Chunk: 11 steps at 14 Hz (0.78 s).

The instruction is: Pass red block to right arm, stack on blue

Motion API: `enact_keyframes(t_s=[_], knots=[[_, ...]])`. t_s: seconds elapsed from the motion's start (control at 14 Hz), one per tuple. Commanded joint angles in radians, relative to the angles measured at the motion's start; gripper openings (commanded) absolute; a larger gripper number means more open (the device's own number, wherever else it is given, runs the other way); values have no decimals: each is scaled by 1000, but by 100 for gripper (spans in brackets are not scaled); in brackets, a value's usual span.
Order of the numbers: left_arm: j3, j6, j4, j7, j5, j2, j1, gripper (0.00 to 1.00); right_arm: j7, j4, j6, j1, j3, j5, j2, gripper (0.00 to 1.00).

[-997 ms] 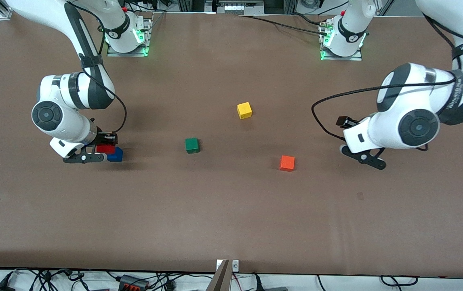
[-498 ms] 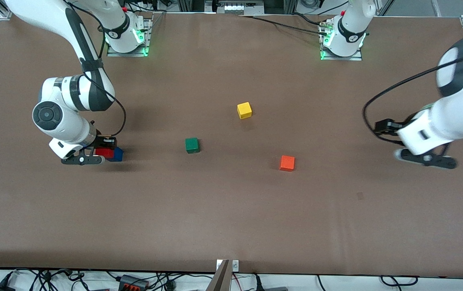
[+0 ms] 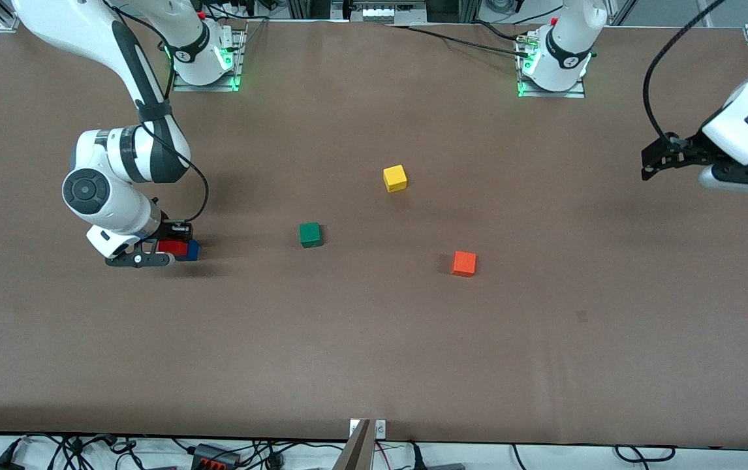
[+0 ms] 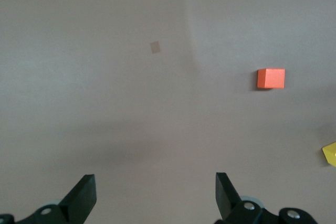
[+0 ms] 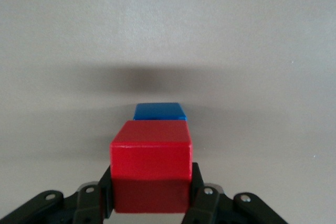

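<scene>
Right gripper clamped on small bright-red cube, poised just above deep-blue cube at the right arm's end for stacking; left gripper spread empty, waiting over bare brown table.

We read the table as a clock face, twelve o'clock toward the arms' bases, with the green cube at its centre. The yellow cube lies at about two o'clock from it and the orange cube just past three. The orange cube is at five o'clock from the yellow. At nine o'clock, toward the right arm's end, the right gripper clamps the red block low over the blue block, overlapping it; we cannot tell whether they touch. The left gripper hangs spread and empty over the left arm's end, well apart from every cube.
</scene>
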Motion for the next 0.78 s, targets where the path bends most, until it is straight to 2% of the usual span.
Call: enact_keyframes(t_s=[0.0, 0.64, 0.71], knots=[[17, 28, -42, 27, -2, -18, -11, 100, 21, -26, 20, -7, 8, -15, -6, 0], [8, 2, 19, 27, -6, 25, -11, 100, 28, -32, 20, -10, 8, -11, -1, 0], [8, -1, 19, 25, -6, 25, -11, 100, 28, -32, 20, -8, 8, -11, 2, 4]])
